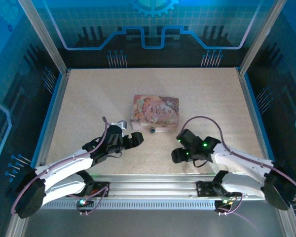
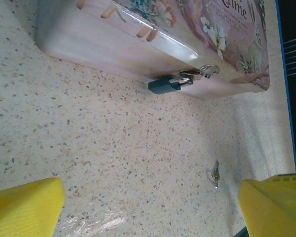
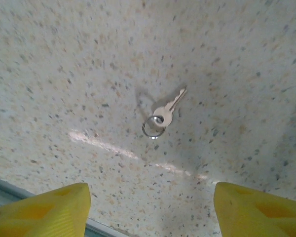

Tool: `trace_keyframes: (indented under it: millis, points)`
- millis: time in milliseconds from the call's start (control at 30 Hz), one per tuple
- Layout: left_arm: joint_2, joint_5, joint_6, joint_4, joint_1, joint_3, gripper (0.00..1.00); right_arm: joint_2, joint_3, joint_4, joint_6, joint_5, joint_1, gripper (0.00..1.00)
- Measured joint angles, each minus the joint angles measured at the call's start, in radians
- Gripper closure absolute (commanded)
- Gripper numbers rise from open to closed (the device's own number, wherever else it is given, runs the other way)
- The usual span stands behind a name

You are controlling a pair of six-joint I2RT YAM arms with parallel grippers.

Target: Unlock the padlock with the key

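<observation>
The padlock [image 2: 164, 85] is a small dark-bluish block whose silvery shackle hangs through the latch on the front of the pink tin [image 2: 153, 37]. From above, the padlock [image 1: 152, 131] sits at the tin's near edge. The key [image 3: 166, 114] lies flat on the speckled table with a small ring [image 3: 153, 127] through its head. The left wrist view catches the key [image 2: 215, 174] as a thin sliver near the right finger. My left gripper [image 2: 148, 217] is open, short of the padlock, with nothing between its fingers. My right gripper [image 3: 153, 217] is open, with the key lying beyond its tips.
The pink illustrated tin [image 1: 155, 112] stands mid-table. My left gripper [image 1: 135, 138] and right gripper [image 1: 175, 147] face each other just in front of it. An aluminium rail [image 1: 153, 187] runs along the near edge, and blue-trimmed walls enclose the table.
</observation>
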Motion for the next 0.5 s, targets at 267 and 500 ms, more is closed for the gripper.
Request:
trace_keyframes:
  millis: [267,500]
  points:
    - [0.008,-0.016,-0.014,0.008,-0.005,0.0,0.08,0.214,0.096,0.001,0.023,0.077,0.062,0.46]
    - [-0.012,-0.032,-0.014,0.007,-0.005,-0.001,0.07,0.294,0.116,0.026,0.02,0.111,0.064,0.55]
